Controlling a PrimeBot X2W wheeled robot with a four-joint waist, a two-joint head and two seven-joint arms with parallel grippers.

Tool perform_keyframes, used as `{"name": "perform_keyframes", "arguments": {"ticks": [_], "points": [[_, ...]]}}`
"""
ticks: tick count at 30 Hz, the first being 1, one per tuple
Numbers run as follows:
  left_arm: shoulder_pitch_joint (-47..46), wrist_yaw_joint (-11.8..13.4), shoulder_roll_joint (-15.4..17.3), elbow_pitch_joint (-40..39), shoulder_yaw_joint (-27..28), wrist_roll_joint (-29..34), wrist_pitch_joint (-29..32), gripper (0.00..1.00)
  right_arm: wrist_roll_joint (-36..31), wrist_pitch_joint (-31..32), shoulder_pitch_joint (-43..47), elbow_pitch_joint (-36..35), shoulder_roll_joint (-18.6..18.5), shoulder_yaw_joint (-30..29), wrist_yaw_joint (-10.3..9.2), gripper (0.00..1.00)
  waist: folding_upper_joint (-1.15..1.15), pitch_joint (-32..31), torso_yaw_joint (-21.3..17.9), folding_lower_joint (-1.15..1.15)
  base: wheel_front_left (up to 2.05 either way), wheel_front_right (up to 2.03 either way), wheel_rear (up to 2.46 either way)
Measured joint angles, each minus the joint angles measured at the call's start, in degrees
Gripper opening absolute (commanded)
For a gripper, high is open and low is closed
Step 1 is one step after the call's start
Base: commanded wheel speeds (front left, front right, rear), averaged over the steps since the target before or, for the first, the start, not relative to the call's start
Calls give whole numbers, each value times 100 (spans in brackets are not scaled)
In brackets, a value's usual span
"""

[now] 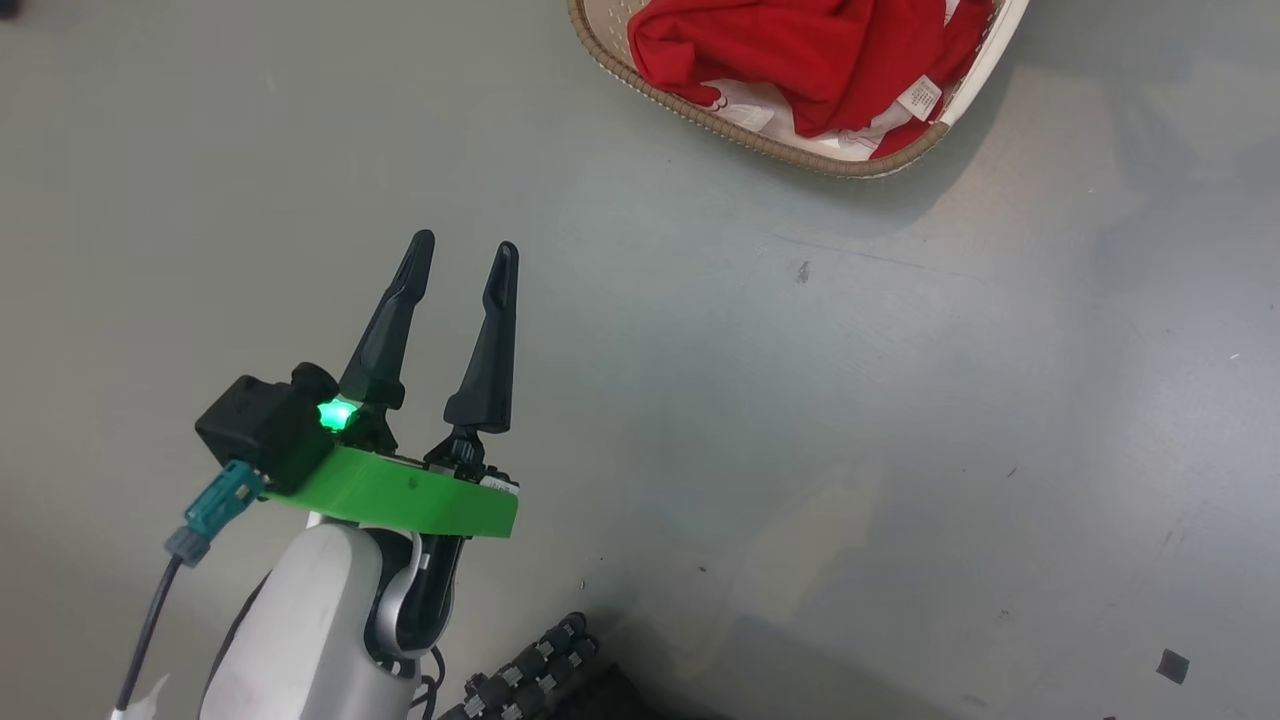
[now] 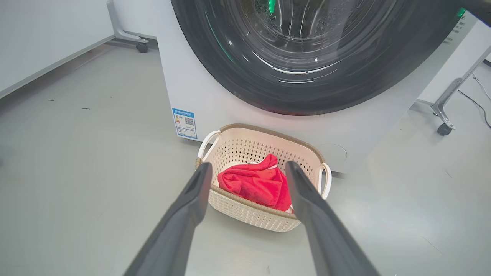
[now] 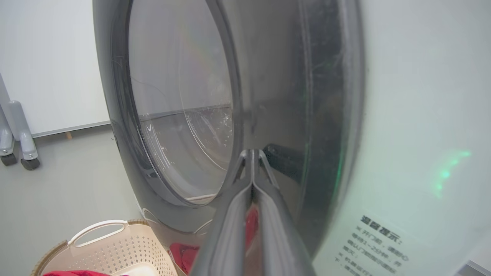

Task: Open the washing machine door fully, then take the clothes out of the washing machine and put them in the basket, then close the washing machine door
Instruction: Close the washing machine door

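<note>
Against the glossy black ring of the washing machine door (image 3: pixel 330 96), the right gripper (image 3: pixel 251 153) sits with its two fingers pressed flat together and holding nothing. Their tips are at or just off the ring's surface, and contact cannot be told for certain. From the left wrist view, the door lies face-on across the white front of the washing machine (image 2: pixel 191 92) and looks shut or nearly so; no red shows in the part of the steel drum visible through the glass. The clothes (image 2: pixel 255 184), a red bundle, lie in the basket (image 2: pixel 249 214), which stands on the floor just in front of the machine, near its blue label (image 2: pixel 185 122). The left gripper (image 1: pixel 465 246) hangs over bare floor (image 1: pixel 900 450) near the basket, fingers spread wide and empty. Unloading looks done, so the step in hand appears to be the last one, closing the door. The next move probably calls for a firm, straight push on the ring with the closed fingertips until the latch catches; whether it has caught cannot be told.
</note>
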Motion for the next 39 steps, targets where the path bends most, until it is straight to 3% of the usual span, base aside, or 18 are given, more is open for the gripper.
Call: {"name": "perform_keyframes", "arguments": {"ticks": [12, 25, 39], "points": [[-113, -15, -8, 215, 116, -38, 0, 100, 13, -677, 627, 579, 43, 254, -46, 0, 0, -379, -38, 0, 0, 0, 0], [-107, -15, -8, 542, 381, 334, 0, 100, 414, -1232, 2006, 733, 550, 318, -65, 0, 0, -1270, -321, -1, 0, 0, 0], [299, -15, 15, 928, 904, 561, 0, 100, 1076, -1322, 3655, 552, 999, -316, -587, 0, 0, -2296, -1031, -1, 0, 0, 0]]}}
